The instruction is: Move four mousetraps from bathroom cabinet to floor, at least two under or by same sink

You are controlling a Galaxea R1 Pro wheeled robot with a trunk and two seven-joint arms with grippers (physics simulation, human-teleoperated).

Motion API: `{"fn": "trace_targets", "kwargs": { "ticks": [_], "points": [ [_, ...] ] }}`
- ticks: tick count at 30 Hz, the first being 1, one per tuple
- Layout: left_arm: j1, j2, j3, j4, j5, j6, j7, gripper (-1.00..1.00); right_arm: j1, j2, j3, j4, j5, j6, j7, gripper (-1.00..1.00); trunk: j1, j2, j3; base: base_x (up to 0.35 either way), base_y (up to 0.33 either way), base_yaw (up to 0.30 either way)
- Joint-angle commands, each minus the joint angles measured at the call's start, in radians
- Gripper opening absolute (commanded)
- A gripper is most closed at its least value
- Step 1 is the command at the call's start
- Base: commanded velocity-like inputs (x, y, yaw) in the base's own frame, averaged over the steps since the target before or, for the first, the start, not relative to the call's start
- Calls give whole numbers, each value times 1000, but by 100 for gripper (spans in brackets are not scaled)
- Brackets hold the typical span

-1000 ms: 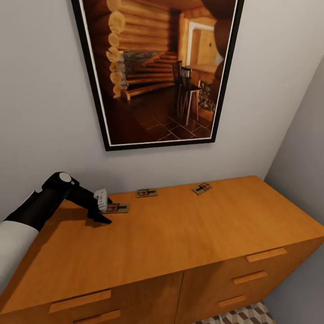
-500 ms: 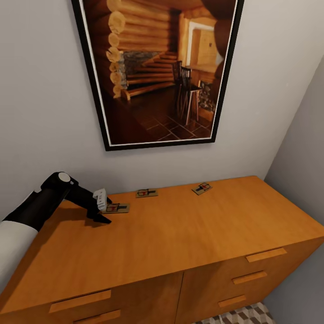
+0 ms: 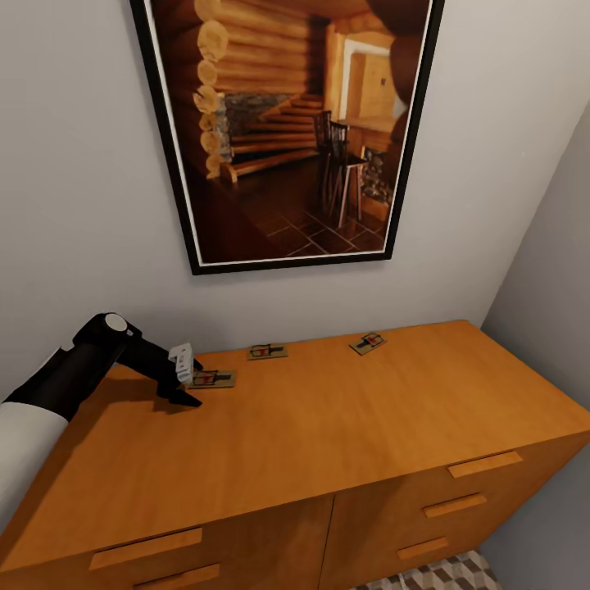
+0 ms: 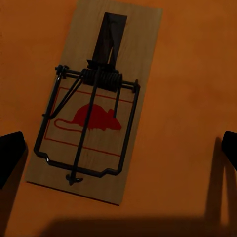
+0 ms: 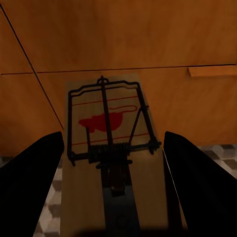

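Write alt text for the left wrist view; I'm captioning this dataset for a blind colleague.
A small flat brown wooden mousetrap with dark wire spring parts and a red mouse print lies flat on the orange-brown wooden cabinet top. The left end effector hangs over it, open, its two dark fingertips at opposite edges of the picture, clear of the board.

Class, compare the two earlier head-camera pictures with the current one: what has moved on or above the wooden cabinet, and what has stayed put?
Almost nothing. The left end effector hovers over the nearest mousetrap as before, having crept at most a hair to the left; it has not taken hold. The middle mousetrap and far mousetrap lie unmoved on the cabinet, and the framed picture is unchanged.
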Motion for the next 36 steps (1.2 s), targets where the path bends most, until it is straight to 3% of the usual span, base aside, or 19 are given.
{"fn": "trace_targets", "kwargs": {
  "ticks": [1, 14, 15, 36],
  "points": [
    [-1, 1, -2, -1, -3, 11, -4, 100, -1, 0, 4, 1, 1, -2, -6, -100, 0, -1, -1, 0, 0, 0],
    [-1, 0, -2, -1, -3, 11, -4, 100, -1, 1, 5, 1, 1, -2, -6, -100, 0, -1, -1, 0, 0, 0],
    [-1, 0, -2, -1, -3, 11, -4, -100, -1, 1, 5, 1, 1, -2, -6, -100, 0, -1, -1, 0, 0, 0],
    [-1, -1, -5, 0, -3, 11, -4, -100, 0, 1, 5, 1, 1, -2, -6, -100, 0, -1, -1, 0, 0, 0]
  ]
}}
